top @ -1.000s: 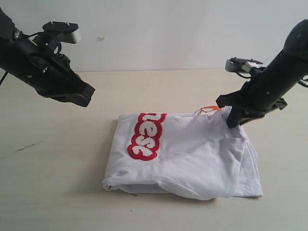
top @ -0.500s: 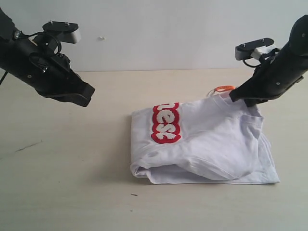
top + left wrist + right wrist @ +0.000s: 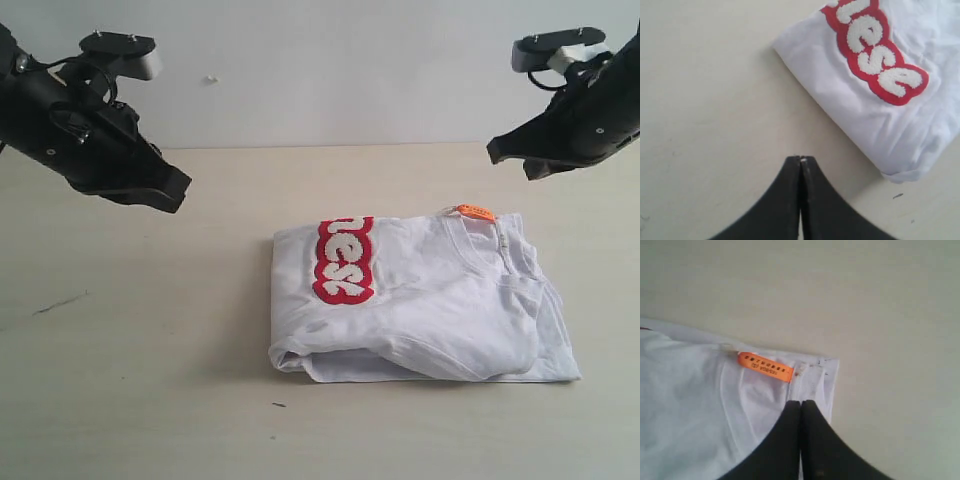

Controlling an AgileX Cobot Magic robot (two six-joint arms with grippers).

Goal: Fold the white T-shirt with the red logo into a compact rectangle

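The white T-shirt lies folded into a rough rectangle on the table, its red logo running as a strip near its left edge and an orange tag at the far collar edge. In the left wrist view the T-shirt and the logo lie off to one side of my shut left gripper. That left gripper hangs above bare table at the left. My right gripper is shut and empty, raised above the collar corner; its wrist view shows the tag just beyond the right gripper.
The beige table has a dark scratch at the left and a small speck near the front. A pale wall stands behind the table.
My right gripper dragged the shirt to the right by the collar, let go of the cloth and rose up and back. The shirt now lies flat. The left arm shifted slightly.
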